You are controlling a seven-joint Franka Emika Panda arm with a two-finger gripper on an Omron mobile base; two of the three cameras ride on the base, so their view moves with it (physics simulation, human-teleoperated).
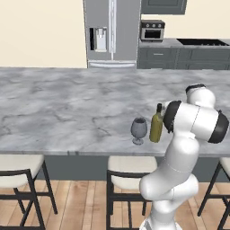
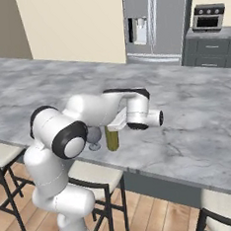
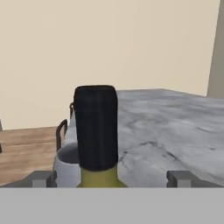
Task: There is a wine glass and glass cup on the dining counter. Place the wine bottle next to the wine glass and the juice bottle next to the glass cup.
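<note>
Wine bottle (image 1: 156, 128) upright on worktop (image 1: 67, 103), just beside wine glass (image 1: 139, 129) — rigid, slick, top-heavy; grip neck. End effector (image 3: 112, 178) apart, straddling neck.

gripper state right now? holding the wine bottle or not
Gripper: open, fingertips wide apart on either side of the wine bottle, not clamped on it; the bottle stands on the dining counter beside the wine glass.
</note>
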